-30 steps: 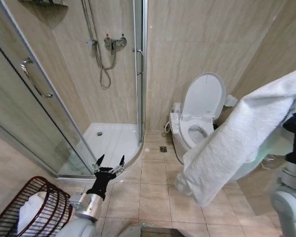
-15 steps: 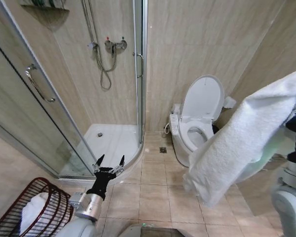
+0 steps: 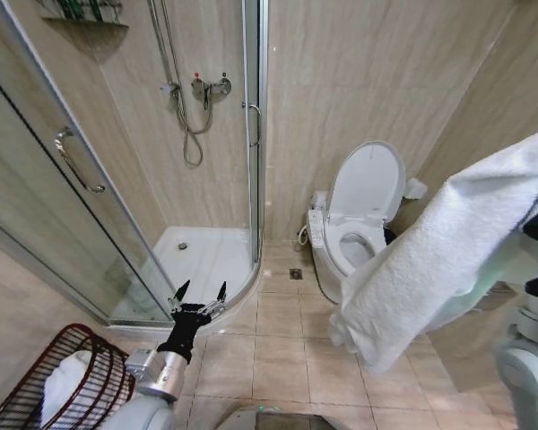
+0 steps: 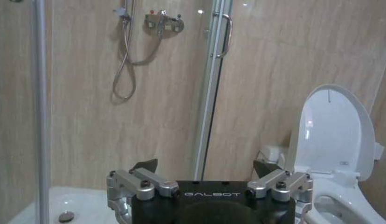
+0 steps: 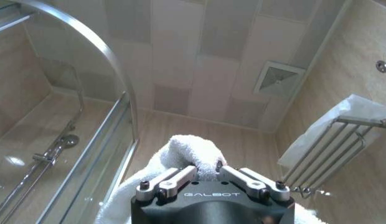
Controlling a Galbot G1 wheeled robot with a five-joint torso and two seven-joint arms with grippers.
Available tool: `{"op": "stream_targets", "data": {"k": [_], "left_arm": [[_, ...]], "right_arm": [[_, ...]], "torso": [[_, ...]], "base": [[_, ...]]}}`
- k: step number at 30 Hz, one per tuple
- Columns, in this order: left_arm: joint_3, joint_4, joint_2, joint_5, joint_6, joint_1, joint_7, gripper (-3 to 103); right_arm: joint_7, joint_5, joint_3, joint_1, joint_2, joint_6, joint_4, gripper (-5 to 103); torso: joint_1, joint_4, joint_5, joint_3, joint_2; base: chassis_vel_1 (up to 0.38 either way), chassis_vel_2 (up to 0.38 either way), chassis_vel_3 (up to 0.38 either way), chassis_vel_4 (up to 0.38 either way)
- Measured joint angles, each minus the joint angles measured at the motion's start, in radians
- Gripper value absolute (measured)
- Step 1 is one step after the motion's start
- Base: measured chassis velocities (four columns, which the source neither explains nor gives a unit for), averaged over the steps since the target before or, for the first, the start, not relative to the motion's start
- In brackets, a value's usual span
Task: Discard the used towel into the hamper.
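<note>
R claw (image 5: 202, 173) clamped on towel (image 3: 430, 260), high at right; hamper (image 3: 67, 381) low, far left, by idle open L claw (image 3: 197, 294).

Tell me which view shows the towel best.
The head view: the towel hangs full-length from the raised right pincer over the floor. The right wrist view gives a close look at the pinched fold between the fingers. The left wrist view faces the shower.

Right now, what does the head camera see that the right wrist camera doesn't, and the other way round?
Head view alone: the hamper on the floor at the robot's left with something white inside, the toilet, and the open left hand held low. Right wrist view alone: the ceiling vent and a wall rack. Both: the white towel in the right hand, and the shower enclosure.
</note>
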Motion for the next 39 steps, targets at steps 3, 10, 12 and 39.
{"op": "stream_targets", "data": {"k": [3, 10, 12, 39], "left_arm": [[0.0, 0.0, 0.0, 0.0, 0.0, 0.0, 0.0, 100], [0.0, 0.0, 0.0, 0.0, 0.0, 0.0, 0.0, 100], [0.0, 0.0, 0.0, 0.0, 0.0, 0.0, 0.0, 100], [0.0, 0.0, 0.0, 0.0, 0.0, 0.0, 0.0, 100]], "right_arm": [[0.0, 0.002, 0.001, 0.0, -0.002, 0.0, 0.0, 2], [0.007, 0.003, -0.007, 0.0, -0.003, -0.005, 0.0, 2], [0.007, 0.003, -0.009, -0.001, -0.003, -0.006, 0.0, 2], [0.013, -0.015, -0.023, -0.014, 0.02, -0.016, 0.0, 2]], "torso": [[0.009, 0.0, 0.0, 0.01, 0.019], [0.023, 0.0, 0.0, 0.028, 0.051], [0.025, 0.0, 0.0, 0.032, 0.057], [0.088, 0.0, 0.0, 0.107, 0.195]], "base": [[0.0, 0.0, 0.0, 0.0], [0.0, 0.0, 0.0, 0.0], [0.0, 0.0, 0.0, 0.0], [0.0, 0.0, 0.0, 0.0]]}}
